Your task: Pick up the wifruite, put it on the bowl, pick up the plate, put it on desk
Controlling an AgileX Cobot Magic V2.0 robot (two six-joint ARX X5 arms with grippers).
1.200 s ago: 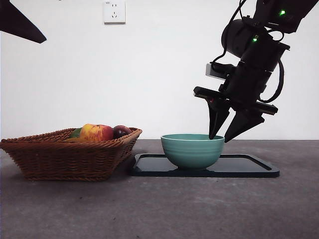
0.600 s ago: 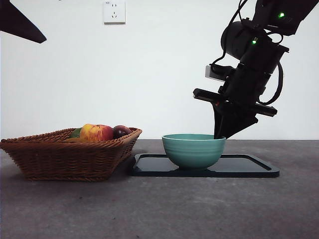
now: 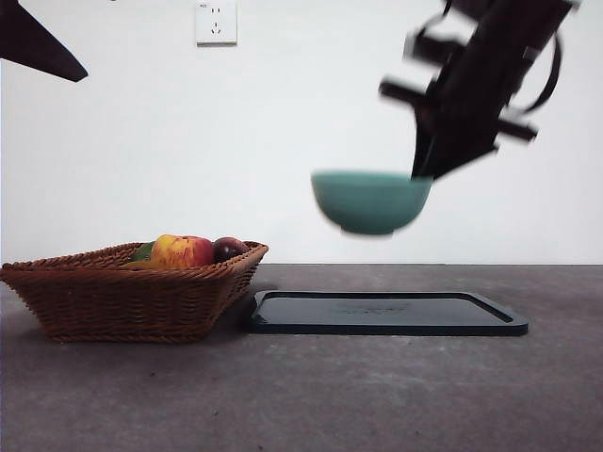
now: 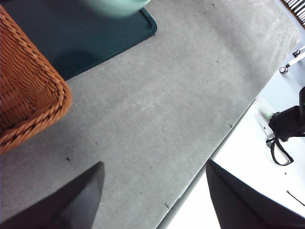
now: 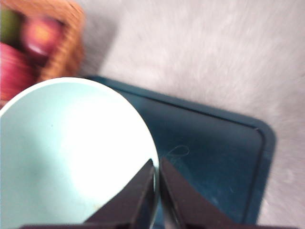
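- The left claw (image 4: 152, 191) waits, a black tip at the front view's upper left corner; its own camera shows its jaws wide apart above the dark grey matte worktop (image 4: 157, 109).
- At the left stands a woven brown wicker basket (image 3: 122, 297) holding a red-yellow apple (image 3: 182, 250) and a dark purple round fruit (image 3: 229, 248); an orange-brown fruit can be made out.
- Right of it lies a flat dark teal rectangular tray (image 3: 386, 314), bare.
- Above the tray hangs the round teal-green glossy bowl (image 3: 370, 201), upright, mouth up, blurred.
- The right claw (image 5: 157, 191) is clamped on the bowl's rim; only its wrist view shows the pale inside, empty.
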